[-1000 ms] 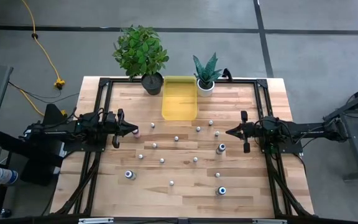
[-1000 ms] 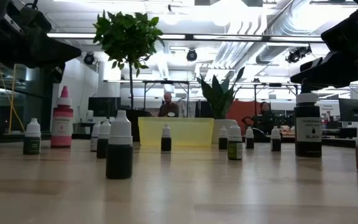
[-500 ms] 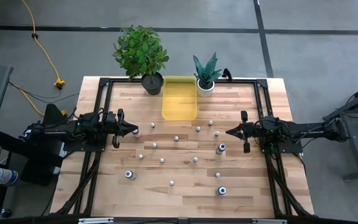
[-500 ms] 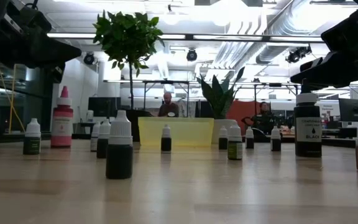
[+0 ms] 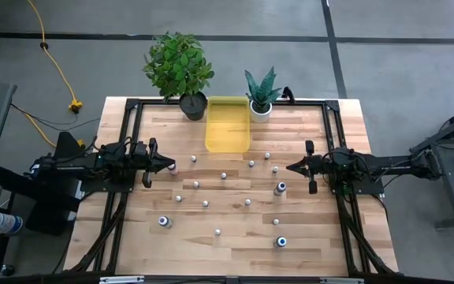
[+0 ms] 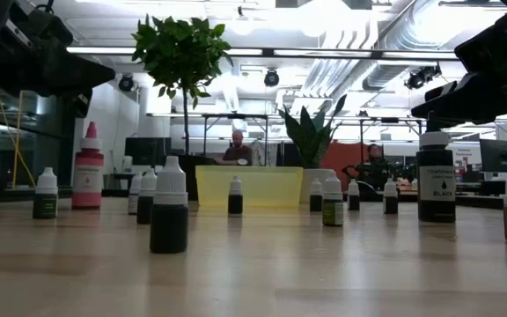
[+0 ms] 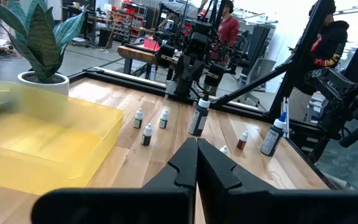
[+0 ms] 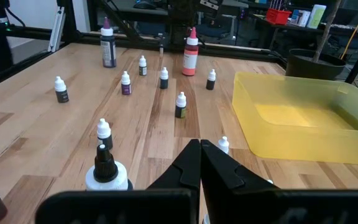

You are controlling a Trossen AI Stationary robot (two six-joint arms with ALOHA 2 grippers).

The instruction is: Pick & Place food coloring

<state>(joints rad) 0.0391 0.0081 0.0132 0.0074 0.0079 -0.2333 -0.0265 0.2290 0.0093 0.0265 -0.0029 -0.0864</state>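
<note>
Left gripper (image 5: 166,164) clenched, empty, mid-left of frame. Right gripper (image 5: 291,167) likewise, mid-right. Food coloring bottles (image 5: 222,176) stand scattered centre frame; yellow bin (image 5: 227,134) at upper centre holds none. Judged: picking not begun; next, open fingers, descend on nearest bottle.

Tiny capped bottles (image 5: 222,176) stand upright, scattered mid-table; larger dark ones (image 5: 280,241) toward 5 and 7 o'clock.

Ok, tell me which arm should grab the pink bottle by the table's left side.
Left. The left gripper, shut and empty, sits right next to the pink bottle; the right gripper waits across the table.
</note>
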